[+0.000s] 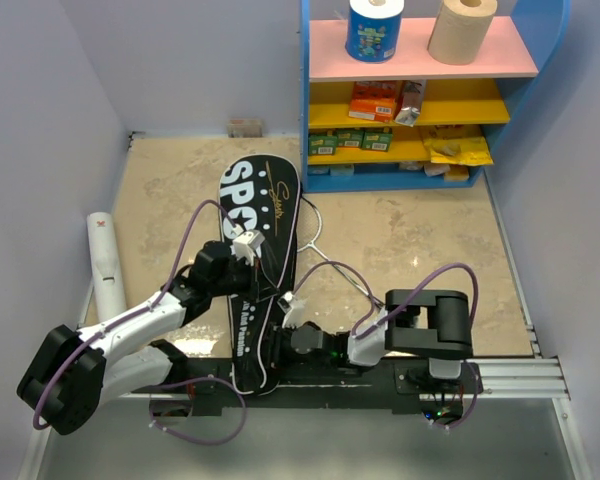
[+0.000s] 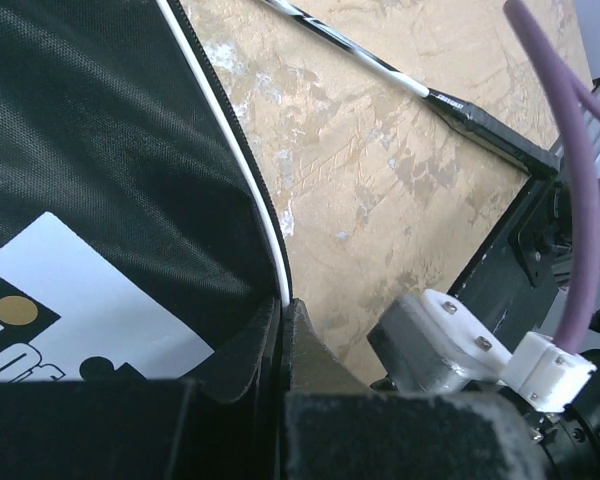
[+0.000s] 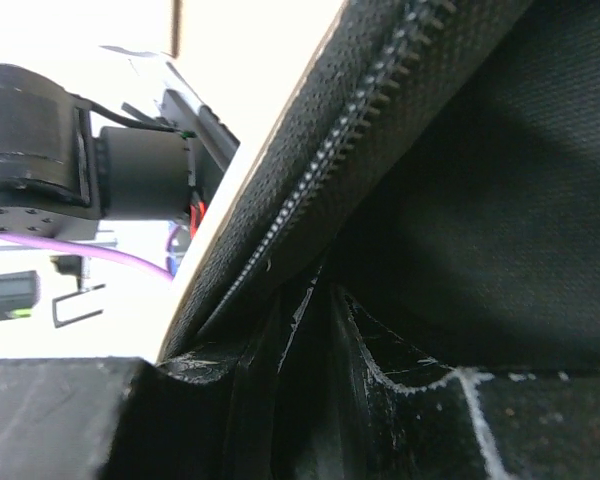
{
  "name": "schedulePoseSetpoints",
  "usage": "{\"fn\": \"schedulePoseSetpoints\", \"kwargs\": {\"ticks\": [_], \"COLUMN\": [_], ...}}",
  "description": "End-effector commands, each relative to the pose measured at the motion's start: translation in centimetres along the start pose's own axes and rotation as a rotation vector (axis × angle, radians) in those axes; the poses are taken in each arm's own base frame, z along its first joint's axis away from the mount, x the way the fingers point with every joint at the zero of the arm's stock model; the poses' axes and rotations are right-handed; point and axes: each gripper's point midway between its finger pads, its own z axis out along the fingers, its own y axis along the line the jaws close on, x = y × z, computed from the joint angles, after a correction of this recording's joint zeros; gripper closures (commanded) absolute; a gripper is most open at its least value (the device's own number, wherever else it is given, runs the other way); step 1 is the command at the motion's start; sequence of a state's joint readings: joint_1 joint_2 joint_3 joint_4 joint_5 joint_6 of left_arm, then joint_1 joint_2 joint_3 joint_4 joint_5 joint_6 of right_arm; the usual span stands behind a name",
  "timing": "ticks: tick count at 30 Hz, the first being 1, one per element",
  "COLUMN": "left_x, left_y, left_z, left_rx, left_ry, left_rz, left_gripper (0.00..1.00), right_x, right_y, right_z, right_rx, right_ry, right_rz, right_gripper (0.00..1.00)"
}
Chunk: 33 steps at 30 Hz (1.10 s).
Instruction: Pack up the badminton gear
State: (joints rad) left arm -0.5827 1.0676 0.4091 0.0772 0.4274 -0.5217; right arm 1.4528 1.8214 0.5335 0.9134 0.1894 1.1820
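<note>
The black racket cover (image 1: 260, 200) lettered "SPO…" in white lies lengthwise on the floor between my arms. My left gripper (image 1: 258, 262) is shut on its right edge, on the white piping (image 2: 270, 225), as the left wrist view shows (image 2: 283, 305). My right gripper (image 1: 280, 328) is partly open at the cover's lower edge beside the zipper (image 3: 325, 165), as the right wrist view shows (image 3: 315, 290). A racket (image 1: 318, 228) pokes out from under the cover's right side; its shaft and black handle (image 2: 490, 125) lie on the floor. The long white tube (image 1: 105, 265) lies at the left. No shuttlecocks show.
A blue shelf unit (image 1: 305, 110) stands at the back right with two paper rolls (image 1: 375, 28) on top and orange and yellow packets (image 1: 375, 100) below. Walls close in left and right. The arms' base rail (image 1: 510, 378) runs along the near edge.
</note>
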Motion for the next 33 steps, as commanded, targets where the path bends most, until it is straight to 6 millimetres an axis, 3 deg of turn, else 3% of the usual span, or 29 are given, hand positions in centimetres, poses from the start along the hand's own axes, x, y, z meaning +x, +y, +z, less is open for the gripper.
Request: {"fn": "schedulePoseSetpoints", "kwargs": {"ticks": [1, 4, 5, 6, 11, 16, 18, 20, 21, 23, 24, 33], "left_x": [-2.1, -2.2, -2.2, -2.2, -2.6, -3.2, -3.3, -3.7, -4.0, -4.2, -4.2, -5.9], "left_y": [-3.7, -3.7, -3.7, -3.6, -3.3, -2.6, -2.2, -2.2, -2.2, -2.3, -2.2, -2.0], "left_z": [-0.3, -0.4, -0.4, -0.4, -0.6, -0.9, -1.1, -1.2, -1.4, -1.5, -1.8, -3.8], "left_rx": [0.168, 0.165, 0.163, 0.155, 0.123, 0.063, 0.034, 0.024, 0.014, 0.008, -0.008, -0.097], "left_ry": [-0.065, -0.069, -0.070, -0.068, -0.074, -0.088, -0.084, -0.091, -0.098, -0.105, -0.098, -0.114], "left_rz": [0.028, 0.030, 0.032, 0.030, 0.048, 0.064, 0.064, 0.078, 0.081, 0.089, 0.087, 0.138], "left_gripper": [1.00, 1.00, 1.00, 1.00, 1.00, 1.00, 1.00, 1.00, 1.00, 1.00, 1.00, 1.00], "right_x": [0.6, 0.2, -0.4, -0.2, -2.0, -4.5, -5.9, -7.6, -8.9, -10.9, -12.2, -21.4], "right_y": [4.6, 3.9, 4.5, 3.1, 0.6, -2.1, -4.3, -4.2, -5.1, -4.5, -5.4, -8.0], "right_z": [0.2, -0.3, -0.9, -1.1, -3.0, -7.4, -9.5, -11.3, -12.7, -14.0, -14.9, -17.6], "right_rx": [-0.184, -0.146, -0.153, -0.095, 0.123, 0.349, 0.485, 0.525, 0.598, 0.619, 0.669, 0.840], "right_ry": [0.002, -0.015, -0.033, -0.022, -0.055, -0.099, -0.145, -0.194, -0.228, -0.270, -0.290, -0.339], "right_rz": [0.065, 0.056, 0.052, 0.036, -0.069, -0.142, -0.177, -0.187, -0.214, -0.224, -0.232, -0.349], "right_gripper": [0.71, 0.69, 0.68, 0.67, 0.59, 0.50, 0.48, 0.45, 0.44, 0.40, 0.39, 0.32]}}
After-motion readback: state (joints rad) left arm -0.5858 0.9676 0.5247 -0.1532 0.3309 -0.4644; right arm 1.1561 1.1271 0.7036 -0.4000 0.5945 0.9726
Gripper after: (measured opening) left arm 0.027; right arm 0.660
